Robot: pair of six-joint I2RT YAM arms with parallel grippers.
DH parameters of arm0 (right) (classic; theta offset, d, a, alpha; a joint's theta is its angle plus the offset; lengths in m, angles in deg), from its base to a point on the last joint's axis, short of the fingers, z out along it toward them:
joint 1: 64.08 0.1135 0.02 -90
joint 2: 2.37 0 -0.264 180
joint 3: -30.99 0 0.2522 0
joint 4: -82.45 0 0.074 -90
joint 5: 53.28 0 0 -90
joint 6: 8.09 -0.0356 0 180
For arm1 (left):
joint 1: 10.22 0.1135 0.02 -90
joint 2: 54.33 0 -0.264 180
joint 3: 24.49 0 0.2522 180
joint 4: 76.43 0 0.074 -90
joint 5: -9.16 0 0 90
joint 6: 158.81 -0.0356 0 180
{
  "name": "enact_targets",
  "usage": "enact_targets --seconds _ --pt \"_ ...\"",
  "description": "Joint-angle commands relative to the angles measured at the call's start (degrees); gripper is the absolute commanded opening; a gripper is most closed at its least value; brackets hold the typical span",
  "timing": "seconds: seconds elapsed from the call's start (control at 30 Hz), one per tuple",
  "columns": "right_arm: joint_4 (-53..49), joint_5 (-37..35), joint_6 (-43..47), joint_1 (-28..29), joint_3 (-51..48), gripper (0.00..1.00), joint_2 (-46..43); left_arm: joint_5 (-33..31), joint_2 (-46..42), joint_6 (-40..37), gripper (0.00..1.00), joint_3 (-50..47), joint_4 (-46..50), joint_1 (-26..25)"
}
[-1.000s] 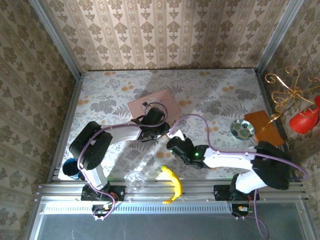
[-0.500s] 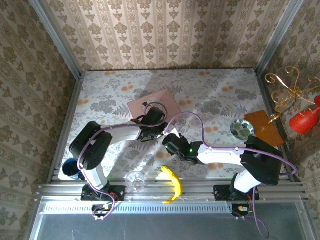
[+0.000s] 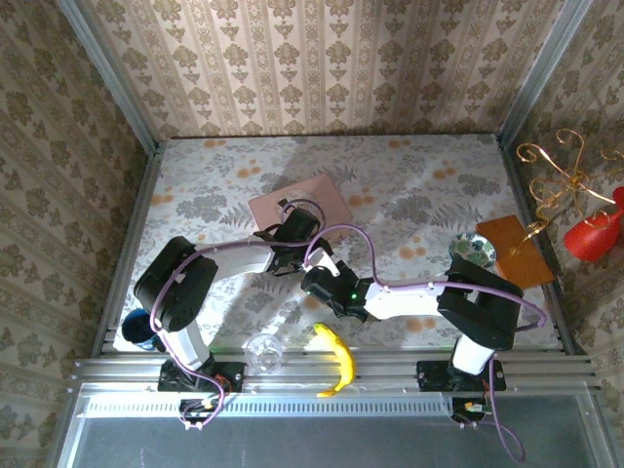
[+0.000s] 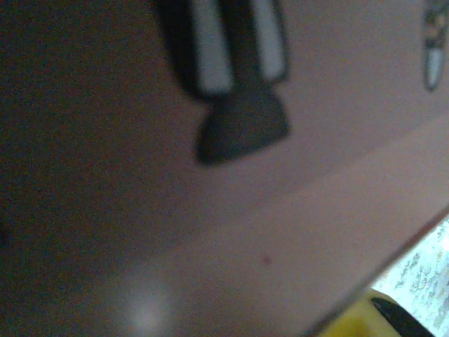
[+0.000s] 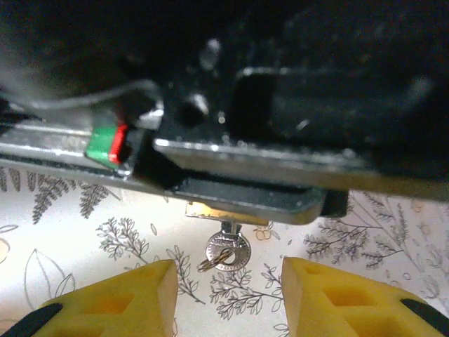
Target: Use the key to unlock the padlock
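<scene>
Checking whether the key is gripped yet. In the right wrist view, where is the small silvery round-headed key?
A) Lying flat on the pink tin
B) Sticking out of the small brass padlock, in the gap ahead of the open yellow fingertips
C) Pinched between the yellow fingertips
B: the small silvery round-headed key juts from the small brass padlock, and the right gripper has its yellow fingertips apart and clear of it.

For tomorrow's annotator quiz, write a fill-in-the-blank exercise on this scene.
1. The fingers of the right gripper, just short of the key, are ____.
2. Left of the banana in the top view stands a clear ____.
3. The flat tin beyond the arms is ____.
Missing: yellow; glass; pink.
</scene>
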Motion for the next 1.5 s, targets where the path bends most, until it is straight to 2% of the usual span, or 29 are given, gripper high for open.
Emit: enact_targets --seconds 0.0,0.17,0.27,0.43,0.5,0.57,0.67,0.73,0.8,0.93,1.03,1.17,1.47 --pt "0.1 -7.5 3.4 0.7 3.6 0.43 2.6 1.4 -2.1 -0.1 0.00 1.5 1.9 -0.3" --pt "-0.6 -8.6 5.0 1.5 5.6 0.42 5.4 1.5 -2.0 -0.1 0.00 1.5 1.8 -0.4" --pt "-0.6 -6.4 3.0 1.5 4.5 0.44 3.7 1.3 -2.1 -0.1 0.00 1.3 1.8 -0.3" --pt "-0.3 0.7 -3.7 0.2 -1.9 0.46 -5.1 1.3 -1.8 0.0 0.00 0.7 0.7 -0.3" --pt "-0.2 5.1 -6.6 -1.5 -4.6 0.46 -8.9 1.5 -1.4 0.2 0.00 0.1 -0.7 -0.3" --pt "0.0 8.1 -9.1 -3.1 -7.3 0.46 -12.5 1.8 -0.6 0.3 0.09 -0.3 -2.2 -0.3" --pt "-0.4 12.7 -11.8 -6.0 -9.1 0.46 -15.8 2.2 0.9 0.2 0.09 -0.6 -3.6 -0.3" --pt "0.1 18.5 -13.3 -9.2 -9.7 0.46 -16.8 3.0 1.7 0.5 0.08 -0.7 -4.6 -0.3" --pt "2.8 26.0 -15.9 -13.1 -11.0 0.45 -17.1 3.3 1.9 1.0 0.08 -1.0 -5.5 -0.4" --pt "15.1 41.0 -22.1 -20.8 -16.1 0.44 -17.0 2.7 1.1 1.0 0.10 -1.5 -5.5 -0.3" --pt "22.3 47.9 -25.3 -24.4 -18.3 0.45 -16.2 2.6 0.5 0.8 0.13 -1.4 -5.4 -0.3" --pt "27.7 52.6 -27.0 -26.0 -18.9 0.46 -14.6 3.3 0.4 0.7 0.13 -1.1 -5.5 -0.4" --pt "34.6 56.3 -28.6 -27.2 -18.1 0.46 -7.5 4.1 -1.0 1.2 0.13 -2.1 -7.2 -0.3"
